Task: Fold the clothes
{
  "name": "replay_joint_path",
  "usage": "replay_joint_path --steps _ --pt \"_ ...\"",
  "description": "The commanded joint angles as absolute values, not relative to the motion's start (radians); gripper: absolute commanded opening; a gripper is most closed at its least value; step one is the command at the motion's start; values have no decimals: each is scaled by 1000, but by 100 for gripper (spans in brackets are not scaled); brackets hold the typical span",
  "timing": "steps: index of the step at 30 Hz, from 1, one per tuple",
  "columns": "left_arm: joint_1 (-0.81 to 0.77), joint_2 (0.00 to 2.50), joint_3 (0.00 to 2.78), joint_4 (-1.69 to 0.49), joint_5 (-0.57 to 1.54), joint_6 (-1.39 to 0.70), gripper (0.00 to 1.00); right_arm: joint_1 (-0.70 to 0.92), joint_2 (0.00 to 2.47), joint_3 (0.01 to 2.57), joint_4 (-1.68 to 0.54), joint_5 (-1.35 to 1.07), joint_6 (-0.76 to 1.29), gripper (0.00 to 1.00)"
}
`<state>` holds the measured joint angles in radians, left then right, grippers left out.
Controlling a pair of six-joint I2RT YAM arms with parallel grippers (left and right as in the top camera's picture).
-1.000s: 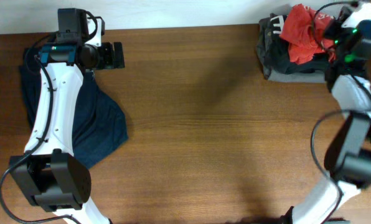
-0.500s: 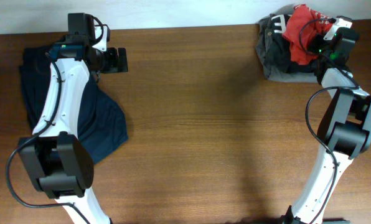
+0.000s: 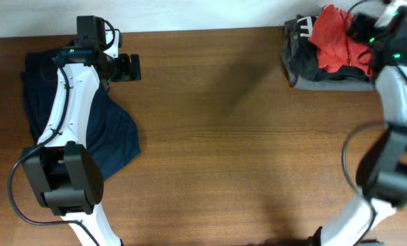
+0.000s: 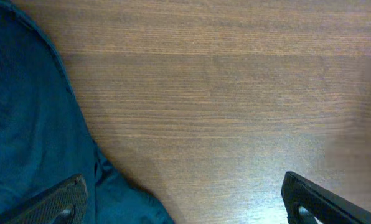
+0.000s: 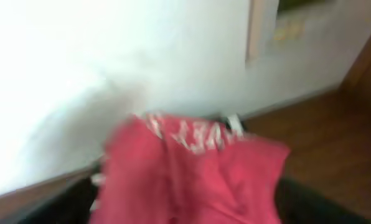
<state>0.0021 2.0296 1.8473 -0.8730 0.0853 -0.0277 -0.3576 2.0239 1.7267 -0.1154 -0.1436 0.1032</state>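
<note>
The navy garment lies crumpled at the table's left, under my left arm; its edge also fills the left of the left wrist view. My left gripper hovers open over bare wood just right of that cloth, with nothing between its fingers. The orange-red T-shirt with white print sits bunched on top of a pile at the far right. It fills the lower middle of the blurred right wrist view. My right gripper is right at it, dark fingers spread wide at either side.
Under the red shirt lie a black garment with white lettering and a grey folded garment. A white wall runs along the table's far edge. The wooden table stretches between the two arms.
My right gripper has opened and let the red shirt settle on the pile, and the right arm has swung outward. The left arm has shifted only slightly.
</note>
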Motion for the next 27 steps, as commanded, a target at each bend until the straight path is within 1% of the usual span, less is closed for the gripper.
replay_joint_path --steps 1,6,9,12,13,19,21,25,27 --pt "0 2041 1843 -873 81 -34 99 -315 1746 1732 -222 -193 109 99" --pt "0 2041 1843 -873 81 -34 99 -236 1532 1732 -389 -393 110 99" --pt "0 2041 1843 -873 81 -34 99 -179 1444 1732 -463 -469 110 99" --pt "0 2041 1843 -873 81 -34 99 -128 1387 1732 -497 -475 109 99" --pt "0 2041 1843 -873 81 -34 99 -109 1364 1732 -540 -475 109 99" --pt "0 2041 1843 -873 81 -34 99 -126 1341 1732 -694 -404 97 99" --pt "0 2041 1843 -873 81 -34 99 -126 1341 1732 -708 -424 15 99" --pt "0 2041 1843 -873 81 -34 99 -124 1342 1732 -733 -562 -237 99" --pt "0 2041 1843 -873 81 -34 99 -123 1343 1730 -781 -518 -237 99"
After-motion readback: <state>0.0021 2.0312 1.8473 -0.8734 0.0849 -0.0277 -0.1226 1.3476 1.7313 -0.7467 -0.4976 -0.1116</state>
